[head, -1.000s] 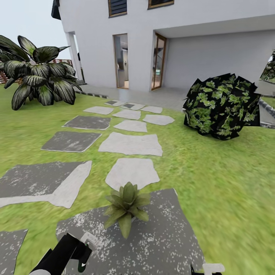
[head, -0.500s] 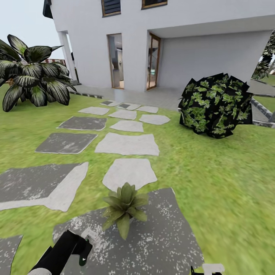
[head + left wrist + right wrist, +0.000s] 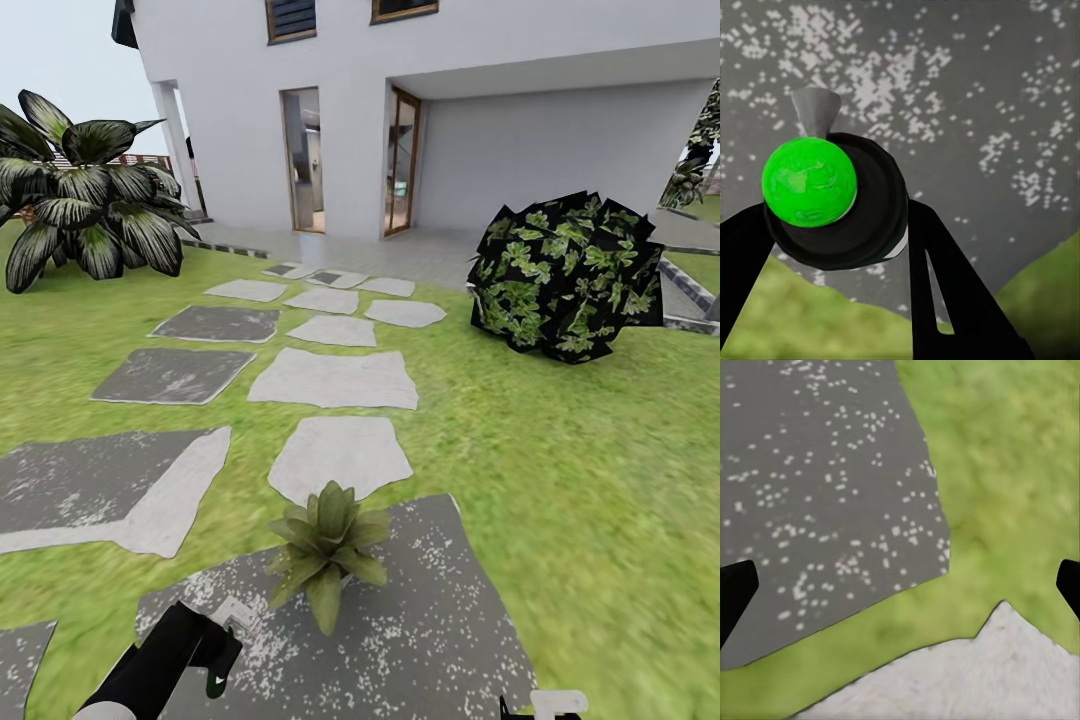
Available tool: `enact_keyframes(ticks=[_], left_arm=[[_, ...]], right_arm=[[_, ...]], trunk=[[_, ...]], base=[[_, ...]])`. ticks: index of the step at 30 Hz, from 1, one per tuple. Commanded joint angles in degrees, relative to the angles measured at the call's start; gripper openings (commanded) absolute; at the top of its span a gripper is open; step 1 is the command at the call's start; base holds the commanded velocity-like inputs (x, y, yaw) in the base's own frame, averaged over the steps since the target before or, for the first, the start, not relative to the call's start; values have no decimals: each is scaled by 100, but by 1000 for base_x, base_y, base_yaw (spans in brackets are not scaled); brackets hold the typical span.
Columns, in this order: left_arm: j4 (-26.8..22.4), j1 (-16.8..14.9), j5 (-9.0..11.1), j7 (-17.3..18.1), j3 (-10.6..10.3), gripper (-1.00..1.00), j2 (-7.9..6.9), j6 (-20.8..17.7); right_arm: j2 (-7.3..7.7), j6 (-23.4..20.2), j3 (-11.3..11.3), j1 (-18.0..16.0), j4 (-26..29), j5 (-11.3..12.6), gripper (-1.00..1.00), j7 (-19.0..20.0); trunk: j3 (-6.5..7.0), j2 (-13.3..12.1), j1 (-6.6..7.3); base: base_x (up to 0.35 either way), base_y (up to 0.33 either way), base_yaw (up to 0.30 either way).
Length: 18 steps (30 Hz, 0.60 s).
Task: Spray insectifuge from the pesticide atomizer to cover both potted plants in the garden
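One potted plant (image 3: 325, 548), a low rosette of pointed green leaves, stands on the near dark speckled stepping stone (image 3: 430, 630). The second potted plant is out of view. My left gripper (image 3: 212, 652) sits low and to the left of the plant, shut on the pesticide atomizer (image 3: 232, 613). In the left wrist view the atomizer (image 3: 840, 214) is a dark round body with a green dot and a grey nozzle, held between the black fingers (image 3: 945, 292) above the stone. My right gripper (image 3: 900, 585) is open and empty over the stone's edge and grass.
Pale and dark stepping stones (image 3: 335, 380) lead across the lawn to the white house (image 3: 450, 110). A big dark leafy bush (image 3: 570, 275) stands at the right, and a striped broad-leaved plant (image 3: 90, 195) at the far left. Open grass (image 3: 600, 480) lies to the right.
The whole view has shifted slightly, so the camera moved. The plant, atomizer and both grippers keep their places relative to one another.
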State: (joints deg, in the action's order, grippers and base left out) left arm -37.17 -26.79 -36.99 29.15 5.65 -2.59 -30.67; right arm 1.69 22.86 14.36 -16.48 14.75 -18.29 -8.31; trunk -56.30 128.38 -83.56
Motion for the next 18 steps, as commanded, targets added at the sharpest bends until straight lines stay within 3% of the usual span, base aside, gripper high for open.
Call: enact_keyframes(ticks=[1, 8, 10, 11, 12, 16, 18], left_arm=[[-9, -2, -57, 56, 24, -100, 4, -9], [-1, -40, -84, 134, -2, -100, 10, -62], [-1, -51, -94, 316, -7, -100, -22, -204], [-7, -71, -146, 621, -19, -100, -47, -461], [-16, -89, -306, 1008, -79, -100, -60, -649], [-25, -295, -955, 1546, -210, -100, -51, -765], [-28, -422, -1222, 2147, -226, -100, -73, -773]], right_arm=[[-2, 20, 32, -5, -8, -60, 100, -19], [-2, 23, 32, -5, -8, -60, 100, -21], [-2, 21, 32, -5, -8, -60, 100, -21], [0, 19, 32, -5, -8, -60, 100, -22], [0, 17, 32, -5, -8, -60, 100, -22], [-2, 17, 32, -5, -8, -66, 100, -14], [-2, 17, 32, -5, -8, -75, 100, -13]], trunk=[[-5, 2, 1], [-1, 2, 1], [-1, 2, 1], [-1, 2, 1], [-1, 2, 1], [-1, 2, 1], [-1, 2, 1]], base=[[0, 0, 0], [0, 0, 0], [0, 0, 0], [0, 0, 0], [0, 0, 0], [0, 0, 0], [0, 0, 0]])
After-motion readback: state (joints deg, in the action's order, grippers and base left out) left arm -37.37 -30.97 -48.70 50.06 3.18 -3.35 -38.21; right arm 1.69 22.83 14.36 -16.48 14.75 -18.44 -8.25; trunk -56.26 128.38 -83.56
